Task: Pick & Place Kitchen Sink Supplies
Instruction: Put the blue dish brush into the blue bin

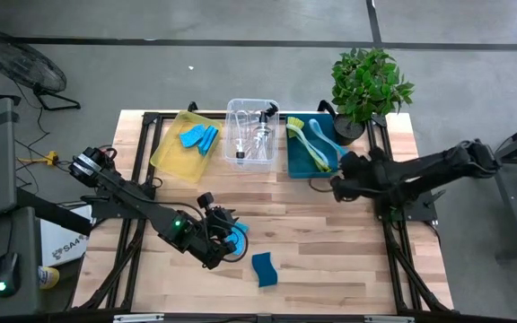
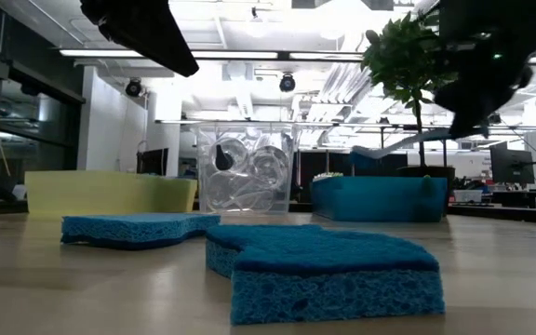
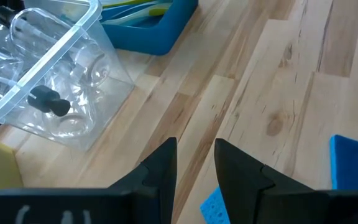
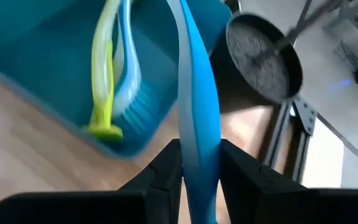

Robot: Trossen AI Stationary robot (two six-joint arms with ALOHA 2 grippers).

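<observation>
three bins (image 1: 184,148) stand in a row along the table's far edge: the left one holds sponges (image 1: 198,137), the middle bin (image 1: 250,135) holds bottles (image 1: 260,136), the right bin (image 1: 312,152) holds a brush (image 1: 302,136). a potted plant (image 1: 369,85) stands just behind the right bin at the far right corner. nearer the front, two sponges lie on the table (image 1: 330,251), one (image 1: 238,237) under the left gripper (image 1: 227,240), the other sponge (image 1: 264,268) just to its right and closer. the right gripper (image 1: 341,184) holds a second brush (image 4: 194,118) over the right bin's near edge.

I am not finding any text that I can read; some dark print on a white box (image 1: 61,240) is too small.
</observation>
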